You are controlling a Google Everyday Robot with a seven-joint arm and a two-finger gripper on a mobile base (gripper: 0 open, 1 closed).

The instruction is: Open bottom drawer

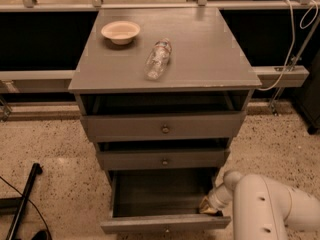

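Your bottom drawer (pixel 135 225) stands pulled well out at the foot of the grey cabinet (pixel 200 59). The gripper (pixel 209 207) sits at the cabinet's lower right, inside that drawer's front corner; it is part open, and you cannot tell its hold.

The bottom drawer (pixel 161 196) stands pulled well out of the grey cabinet (pixel 200 59). The gripper (pixel 209 207) sits inside the drawer's front right corner.

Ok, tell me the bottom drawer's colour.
Grey: the bottom drawer, camera view; the gripper is inside it, near its front corner.
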